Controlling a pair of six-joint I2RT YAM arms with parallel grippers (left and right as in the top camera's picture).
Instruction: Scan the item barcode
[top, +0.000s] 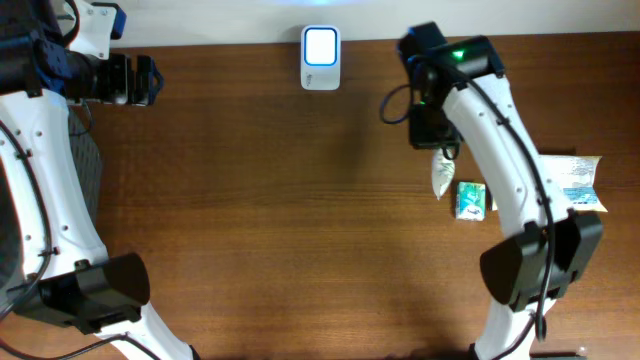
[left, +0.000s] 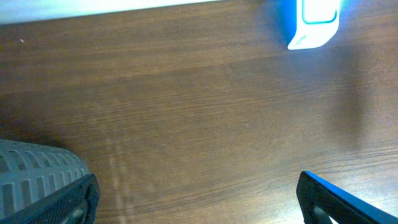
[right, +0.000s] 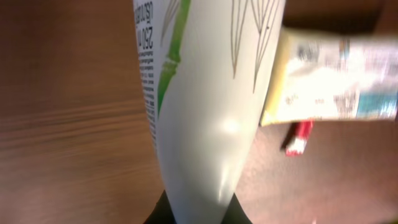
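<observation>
Item: white soft bottle (right: 205, 93) with green stem-and-leaf print, held in the right claw (right: 196, 213). In the overhead view it sits right of centre, over the brown counter (top: 250, 200).
Contents: the bottle wall is opaque, so what is inside cannot be told.
Right claw: narrow and closed on one end of the bottle. Only its dark tips show, at the bottom edge of the right wrist view.
Left claw: (left: 196, 200) wide, with bare counter between its fingers; it is at the upper left of the overhead view.
Scanner: white scanner (top: 320, 58) with a lit screen, top centre of the overhead view and well apart from the bottle. In the left wrist view it is cut off by the top edge.
Other containers: small green box (top: 470, 200) just beside the bottle, and a flat white-and-blue packet (top: 582, 182) at the right, partly under the right arm.
Right wrist only: small print on the bottle, too blurred to read, and a small red thing (right: 300, 138) below the packet.
Overhead only: the green box.
Hard to make out: a grey ribbed thing (left: 34, 168) at the lower left of the left wrist view, cut off by the frame. No barcode can be picked out on the bottle.
</observation>
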